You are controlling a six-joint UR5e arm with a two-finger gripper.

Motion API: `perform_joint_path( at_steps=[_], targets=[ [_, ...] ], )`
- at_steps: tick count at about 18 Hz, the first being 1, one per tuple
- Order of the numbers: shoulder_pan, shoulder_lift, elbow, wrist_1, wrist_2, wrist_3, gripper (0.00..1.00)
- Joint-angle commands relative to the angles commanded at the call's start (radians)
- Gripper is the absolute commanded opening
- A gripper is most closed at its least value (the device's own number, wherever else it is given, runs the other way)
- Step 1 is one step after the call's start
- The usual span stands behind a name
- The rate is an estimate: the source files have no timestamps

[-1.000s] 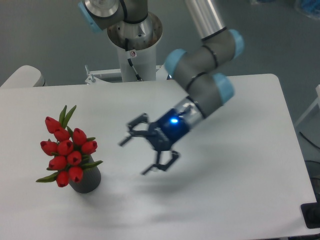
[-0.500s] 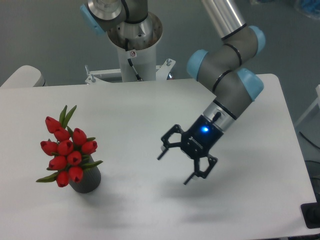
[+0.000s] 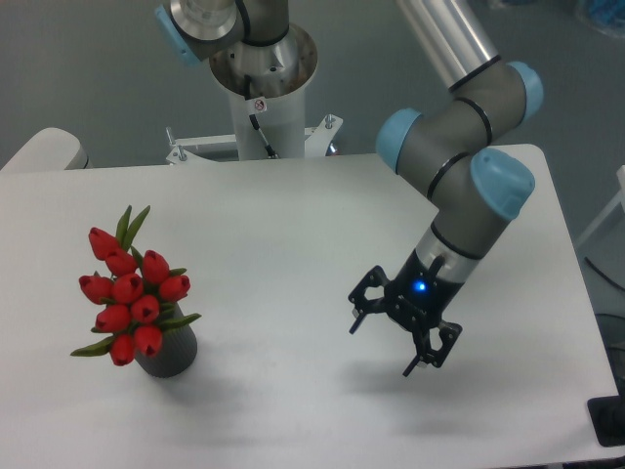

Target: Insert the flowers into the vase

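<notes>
The flowers (image 3: pixel 130 295), a bunch of red tulip buds with green leaves, stand upright in the vase (image 3: pixel 168 354), a dark grey cylinder near the table's front left. Only the vase's lower body shows below the blooms. My gripper (image 3: pixel 383 348) hangs over the table's right half, far to the right of the vase, fingers spread open and pointing down-left, nothing between them. A blue light glows on its wrist.
The robot's white pedestal (image 3: pixel 264 93) stands behind the table's far edge. The arm's grey and blue elbow joints (image 3: pixel 459 147) reach over the right side of the white table (image 3: pixel 293 225). A dark object (image 3: pixel 610 420) sits off the front right corner.
The open gripper has swung from the table's middle to the right and lower toward the front, away from the vase. Flowers and vase have not moved.
</notes>
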Motion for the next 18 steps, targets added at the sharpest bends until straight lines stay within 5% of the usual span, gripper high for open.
perform_joint_path(
  at_steps=[4,12,18],
  targets=[
    [-0.031,-0.029,0.054,-0.052,0.117,0.002,1.00],
    [-0.084,-0.057,0.054,-0.060,0.287,0.133,1.00],
    [-0.092,-0.055,0.049,-0.065,0.295,0.132,1.00]
  ],
)
